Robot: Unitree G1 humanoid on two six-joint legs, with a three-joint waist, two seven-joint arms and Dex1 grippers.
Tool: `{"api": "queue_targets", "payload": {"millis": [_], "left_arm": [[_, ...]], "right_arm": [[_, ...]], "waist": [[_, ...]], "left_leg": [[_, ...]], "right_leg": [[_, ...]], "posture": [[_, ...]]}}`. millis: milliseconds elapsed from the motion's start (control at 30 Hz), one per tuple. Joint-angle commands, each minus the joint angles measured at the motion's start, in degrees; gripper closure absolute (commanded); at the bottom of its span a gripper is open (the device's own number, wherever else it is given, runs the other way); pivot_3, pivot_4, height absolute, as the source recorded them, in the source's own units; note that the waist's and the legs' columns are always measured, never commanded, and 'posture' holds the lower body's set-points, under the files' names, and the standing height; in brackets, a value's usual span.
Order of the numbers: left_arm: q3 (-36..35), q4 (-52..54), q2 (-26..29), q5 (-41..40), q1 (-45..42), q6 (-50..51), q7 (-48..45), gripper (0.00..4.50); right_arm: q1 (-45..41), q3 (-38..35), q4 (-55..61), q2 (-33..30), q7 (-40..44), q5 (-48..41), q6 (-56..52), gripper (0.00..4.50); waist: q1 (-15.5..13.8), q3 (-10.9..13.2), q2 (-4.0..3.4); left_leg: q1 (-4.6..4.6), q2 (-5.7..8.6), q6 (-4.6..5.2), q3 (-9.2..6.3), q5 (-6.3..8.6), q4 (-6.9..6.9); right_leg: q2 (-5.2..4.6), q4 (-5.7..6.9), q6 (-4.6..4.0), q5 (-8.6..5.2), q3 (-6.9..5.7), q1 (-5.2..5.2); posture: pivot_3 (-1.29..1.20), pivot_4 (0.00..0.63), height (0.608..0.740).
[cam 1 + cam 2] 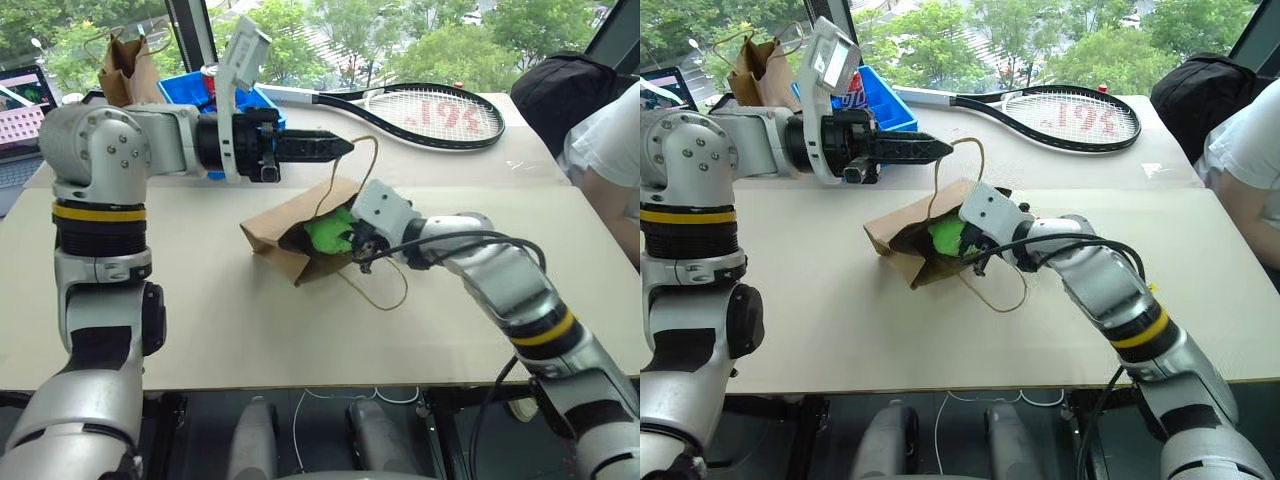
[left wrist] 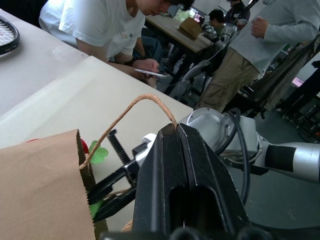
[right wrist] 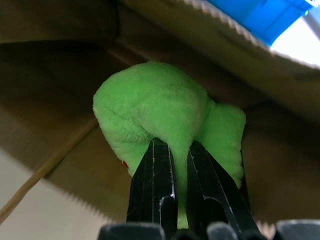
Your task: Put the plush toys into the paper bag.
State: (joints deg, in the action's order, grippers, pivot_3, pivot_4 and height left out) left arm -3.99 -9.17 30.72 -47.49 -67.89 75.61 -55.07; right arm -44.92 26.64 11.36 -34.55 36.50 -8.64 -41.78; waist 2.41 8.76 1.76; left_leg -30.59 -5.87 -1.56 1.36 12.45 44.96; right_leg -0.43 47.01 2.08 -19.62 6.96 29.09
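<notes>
The paper bag (image 1: 272,236) lies on its side on the table, its mouth turned toward my right arm. My left gripper (image 1: 345,147) is shut on one twisted handle (image 2: 131,107) and holds it up above the bag. My right gripper (image 1: 352,242) is shut on the green leafy top of a red plush toy (image 1: 325,232), which sits just inside the bag's mouth. From the right wrist view the green top (image 3: 160,110) is pinched between the black fingers (image 3: 152,185), with brown paper all around. A bit of red and green (image 2: 90,150) peeks past the bag's edge in the left wrist view. The other handle (image 1: 385,298) lies slack on the table.
A tennis racket (image 1: 430,115) lies at the back of the table. A blue bin (image 1: 195,90) and a darker paper bag (image 1: 125,70) stand at the back left, beside a laptop (image 1: 20,115). A person (image 1: 610,165) sits at the right edge, next to a black backpack (image 1: 560,90).
</notes>
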Motion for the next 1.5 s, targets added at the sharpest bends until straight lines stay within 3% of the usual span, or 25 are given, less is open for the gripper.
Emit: {"api": "queue_targets", "payload": {"millis": [33,133,200,367,567,733,867,1133,1300,1400,1500], "left_arm": [[-2.6,2.5,-0.5,-2.1,-1.1,0.8,1.6,4.50],[-3.5,3.1,-0.6,-2.9,-0.4,1.3,2.8,4.50],[-3.8,3.3,-0.4,-3.1,0.0,1.2,3.4,4.50],[-3.6,3.8,0.3,-3.0,1.3,0.5,4.1,4.50],[-2.2,4.5,0.8,-2.1,3.6,-0.6,4.1,4.50],[-1.1,5.6,1.3,-1.8,5.6,-1.3,4.2,4.50],[-1.6,6.0,1.3,-2.3,5.9,-1.1,4.8,4.50],[-2.8,7.3,2.0,-3.0,6.1,-0.4,6.1,4.50],[-3.6,8.8,2.1,-3.6,7.2,0.0,7.3,4.50],[-4.2,9.4,1.9,-4.0,7.6,0.1,8.0,4.50],[-4.3,9.8,1.8,-4.3,7.9,0.2,8.3,4.50]], "right_arm": [[-1.2,-0.1,-3.7,3.8,-0.3,3.1,4.7,4.46],[-0.4,-3.8,-6.1,9.7,-2.9,1.8,5.7,4.46],[0.8,-5.2,-5.6,10.6,-3.0,1.9,5.2,3.63],[5.4,-12.1,3.0,10.0,-2.8,-1.6,0.0,2.03],[10.4,-20.2,16.2,4.1,0.0,-8.8,-10.4,0.05],[14.1,-35.3,22.5,-4.1,4.4,-18.8,-18.9,0.05],[16.2,-36.4,15.1,-9.5,0.8,-13.3,-15.7,0.05],[11.4,-29.2,-13.2,1.3,-5.8,-4.0,3.5,0.05],[8.5,-28.6,-24.5,6.6,-6.2,-2.9,10.9,0.05],[8.2,-27.5,-30.2,8.5,-7.2,-1.1,14.6,0.75],[8.6,-27.7,-31.4,9.3,-6.8,-1.0,16.7,1.81]], "waist": [[0.1,0.0,0.00],[0.4,0.0,0.00],[0.3,0.0,0.00],[-0.2,0.0,-0.01],[0.0,0.0,-0.01],[0.0,0.0,-0.01],[0.2,0.0,-0.01],[1.1,0.0,-0.02],[1.1,0.0,-0.04],[1.1,0.0,-0.05],[1.1,0.0,-0.05]], "left_leg": [[-0.01,0.00,0.00,0.00,0.00,0.00],[0.01,0.00,-0.01,-0.02,0.00,0.01],[0.02,0.00,-0.01,-0.05,-0.01,0.01],[-0.03,0.01,-0.03,-0.09,-0.01,0.06],[-0.02,0.02,-0.03,-0.11,-0.01,0.08],[-0.02,0.03,-0.02,-0.12,-0.01,0.06],[0.08,0.04,-0.02,-0.12,-0.01,0.06],[0.19,0.05,-0.02,-0.09,-0.01,0.04],[0.03,0.07,-0.02,-0.10,-0.01,0.04],[0.01,0.07,-0.03,-0.11,-0.01,0.08],[0.02,0.07,-0.03,-0.11,-0.01,0.08]], "right_leg": [[0.00,0.01,-0.01,0.00,0.01,0.01],[0.01,0.07,-0.04,0.02,0.00,0.03],[0.01,0.18,-0.06,0.03,0.00,0.03],[0.00,0.16,-0.06,0.04,-0.05,-0.02],[0.00,0.18,-0.07,0.04,-0.06,-0.02],[0.00,0.15,-0.07,0.03,-0.06,-0.03],[0.00,0.13,0.05,-0.03,-0.05,-0.08],[0.02,0.14,0.20,-0.12,0.02,-0.12],[0.00,0.15,-0.04,0.02,0.02,-0.06],[0.00,0.16,-0.04,0.02,0.00,-0.05],[0.00,0.17,-0.04,0.02,-0.02,-0.07]], "posture": [[0.00,0.150,0.659],[0.00,0.150,0.659],[0.00,0.150,0.659],[0.00,0.150,0.659],[0.00,0.150,0.659],[0.00,0.150,0.659],[0.00,0.150,0.659],[0.00,0.150,0.659],[0.00,0.150,0.659],[0.00,0.150,0.659],[0.00,0.150,0.659]]}}
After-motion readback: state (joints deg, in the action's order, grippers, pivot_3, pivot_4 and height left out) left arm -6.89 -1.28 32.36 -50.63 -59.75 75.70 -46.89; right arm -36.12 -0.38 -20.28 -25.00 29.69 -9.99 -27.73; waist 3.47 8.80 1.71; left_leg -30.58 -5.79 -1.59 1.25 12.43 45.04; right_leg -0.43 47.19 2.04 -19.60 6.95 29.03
